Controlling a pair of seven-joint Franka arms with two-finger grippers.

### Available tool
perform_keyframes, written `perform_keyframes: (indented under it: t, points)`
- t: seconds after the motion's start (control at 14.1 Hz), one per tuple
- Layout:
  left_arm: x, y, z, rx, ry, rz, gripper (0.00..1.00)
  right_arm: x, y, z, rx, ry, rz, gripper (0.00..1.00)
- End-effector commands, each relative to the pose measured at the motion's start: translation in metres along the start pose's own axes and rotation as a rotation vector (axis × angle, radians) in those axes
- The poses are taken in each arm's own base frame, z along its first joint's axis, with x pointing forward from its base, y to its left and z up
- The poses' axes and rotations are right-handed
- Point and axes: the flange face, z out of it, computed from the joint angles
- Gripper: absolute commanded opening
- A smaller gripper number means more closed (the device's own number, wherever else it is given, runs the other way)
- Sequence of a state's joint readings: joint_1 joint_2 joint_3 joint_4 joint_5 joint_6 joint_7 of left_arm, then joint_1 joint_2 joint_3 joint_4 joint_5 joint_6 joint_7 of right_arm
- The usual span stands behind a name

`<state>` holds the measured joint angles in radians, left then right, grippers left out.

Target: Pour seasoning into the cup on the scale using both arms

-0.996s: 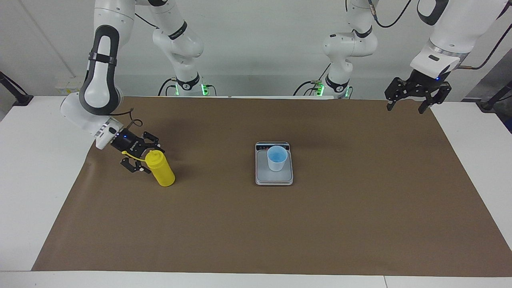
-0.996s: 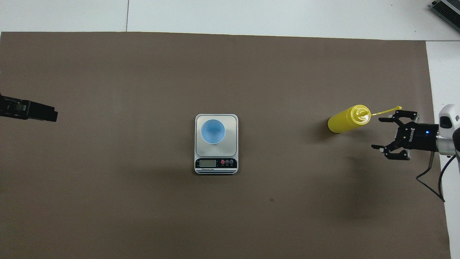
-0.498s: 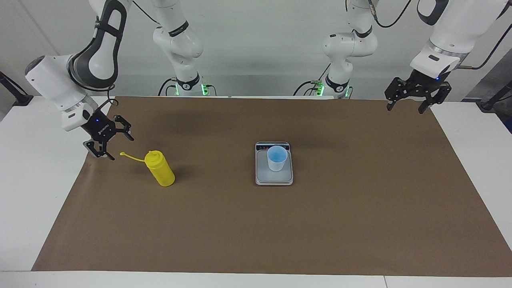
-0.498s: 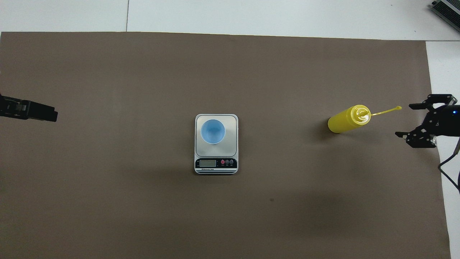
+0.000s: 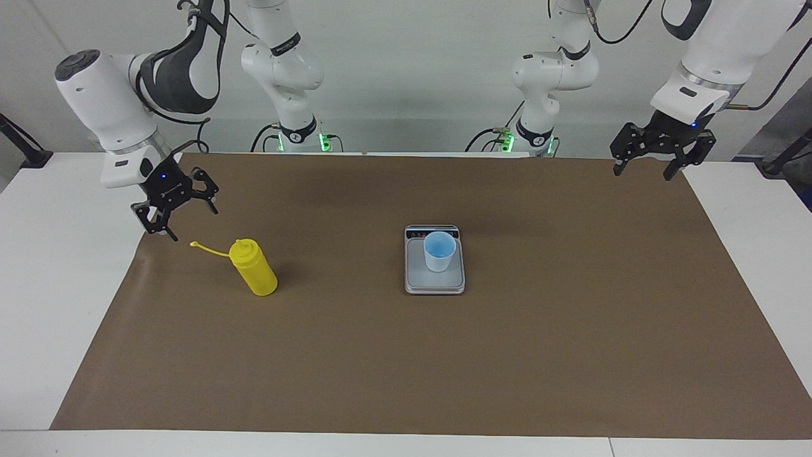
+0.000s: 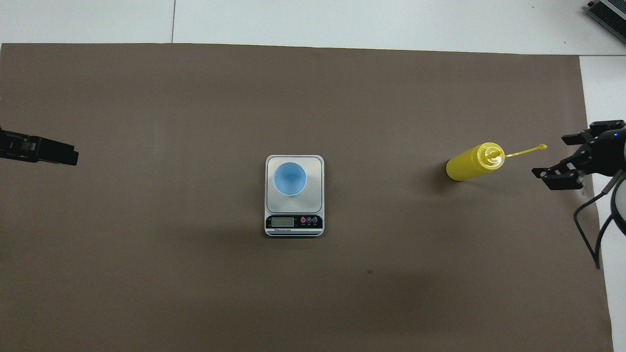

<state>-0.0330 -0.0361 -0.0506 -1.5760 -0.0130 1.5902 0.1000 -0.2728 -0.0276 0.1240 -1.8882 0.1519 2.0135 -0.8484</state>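
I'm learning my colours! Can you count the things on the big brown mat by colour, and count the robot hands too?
Yellow: 1, the squeeze bottle, standing toward the right arm's end of the mat
Blue: 1, the cup, on the scale
Silver-grey: 1, the scale
Black: 2, the right gripper and the left gripper, both open and empty
Total: 5

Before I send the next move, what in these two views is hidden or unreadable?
- Scale display: too small in the overhead view; in the facing view the cup partly hides it.
- Whether the cup holds seasoning: cannot tell.
- Left gripper: cut off by the overhead view's edge.
- Bottle fill level: opaque yellow wall.
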Motion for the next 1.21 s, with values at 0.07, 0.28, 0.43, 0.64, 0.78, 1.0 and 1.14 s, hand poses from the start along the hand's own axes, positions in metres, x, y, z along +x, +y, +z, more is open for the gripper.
perform_keyframes:
  t: [0.07, 0.28, 0.43, 0.64, 0.78, 1.0, 1.14]
  points:
    - [-0.009, -0.002, -0.002, -0.014, -0.007, -0.004, 1.00, 0.038, -0.027, -0.017, -0.008, -0.038, 0.249, 1.00]
    - [-0.009, -0.002, -0.002, -0.015, -0.007, -0.004, 1.00, 0.064, -0.052, -0.035, -0.022, -0.053, 0.392, 1.00]
    - [-0.009, -0.002, -0.002, -0.014, -0.007, -0.004, 1.00, 0.091, -0.088, -0.045, -0.085, -0.095, 0.317, 1.00]
    - [-0.009, -0.002, -0.002, -0.015, -0.007, -0.004, 1.00, 0.117, -0.124, -0.057, -0.139, -0.115, 0.417, 1.00]
    - [-0.009, -0.002, -0.002, -0.014, -0.007, -0.004, 1.00, 0.133, -0.143, -0.068, -0.138, -0.110, 0.475, 1.00]
    - [-0.009, -0.002, -0.002, -0.015, -0.007, -0.004, 1.00, 0.130, -0.134, -0.077, -0.120, -0.121, 0.593, 1.00]
    - [-0.009, -0.002, -0.002, -0.014, -0.007, -0.004, 1.00, 0.119, -0.127, -0.074, -0.118, -0.160, 0.613, 1.00]
